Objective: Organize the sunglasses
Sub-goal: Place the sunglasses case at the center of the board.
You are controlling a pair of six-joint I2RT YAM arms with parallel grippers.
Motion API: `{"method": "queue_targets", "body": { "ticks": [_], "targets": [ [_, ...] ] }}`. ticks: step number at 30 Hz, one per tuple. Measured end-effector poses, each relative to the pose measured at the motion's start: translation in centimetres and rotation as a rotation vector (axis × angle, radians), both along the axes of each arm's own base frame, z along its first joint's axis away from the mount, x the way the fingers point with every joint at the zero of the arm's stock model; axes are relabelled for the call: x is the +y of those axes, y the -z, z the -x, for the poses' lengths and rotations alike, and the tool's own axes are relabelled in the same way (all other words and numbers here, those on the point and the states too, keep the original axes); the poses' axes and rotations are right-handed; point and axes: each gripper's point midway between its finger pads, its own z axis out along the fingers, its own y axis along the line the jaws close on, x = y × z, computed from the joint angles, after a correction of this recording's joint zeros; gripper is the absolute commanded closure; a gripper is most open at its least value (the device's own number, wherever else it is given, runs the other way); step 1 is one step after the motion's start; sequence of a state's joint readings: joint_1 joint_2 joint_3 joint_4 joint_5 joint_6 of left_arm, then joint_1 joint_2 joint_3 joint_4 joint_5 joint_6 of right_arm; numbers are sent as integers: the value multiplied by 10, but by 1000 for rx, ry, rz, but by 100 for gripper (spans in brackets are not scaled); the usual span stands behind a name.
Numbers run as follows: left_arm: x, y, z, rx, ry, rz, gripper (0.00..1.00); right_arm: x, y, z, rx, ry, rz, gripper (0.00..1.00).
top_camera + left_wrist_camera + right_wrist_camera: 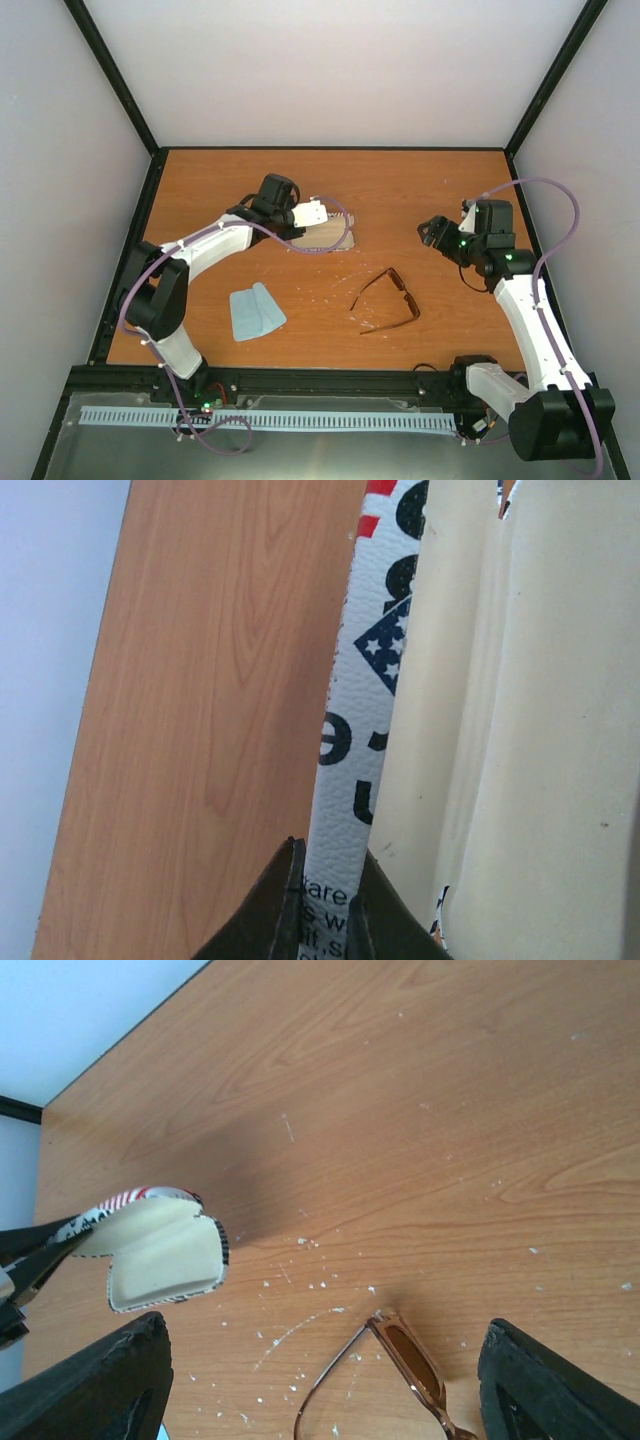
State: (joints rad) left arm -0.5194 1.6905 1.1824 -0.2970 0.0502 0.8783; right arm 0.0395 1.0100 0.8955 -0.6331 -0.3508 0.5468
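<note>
Reddish-brown thin-framed sunglasses [388, 300] with dark lenses are lying unfolded on the wooden table [440, 180], just beneath the right pincer [432, 232], whose jaws are standing wide and empty. The left pincer [322, 912] is pinching the printed lid of the tan oblong case [325, 237], holding it open. The case seems ready; grasping, folding and stowing the glasses are all remaining.

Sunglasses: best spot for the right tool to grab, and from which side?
Probably the front frame at the bridge, from above, with the open right tool. The sunglasses lie flat, temple arms unfolded and pointing away toward the left, so the lens bar is nearest that tool; the slim temples would likely flex.
</note>
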Motion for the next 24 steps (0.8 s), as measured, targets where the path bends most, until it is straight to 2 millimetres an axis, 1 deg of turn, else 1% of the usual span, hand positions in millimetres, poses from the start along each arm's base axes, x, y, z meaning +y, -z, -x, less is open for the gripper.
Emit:
{"method": "queue_targets", "body": {
  "ticks": [4,10,17,24],
  "targets": [
    [-3,2,-4,-23,1,21,99,0,9,4,31,5,-4,19],
    [-6,14,-5,-34,11,34,95,0,12,5,45,5,-3,19],
    [-12,26,-12,-38,20,44,92,0,13,5,48,5,-2,19],
    [-16,50,-15,-19,39,22,90,0,12,6,47,6,-3,19]
  ]
}}
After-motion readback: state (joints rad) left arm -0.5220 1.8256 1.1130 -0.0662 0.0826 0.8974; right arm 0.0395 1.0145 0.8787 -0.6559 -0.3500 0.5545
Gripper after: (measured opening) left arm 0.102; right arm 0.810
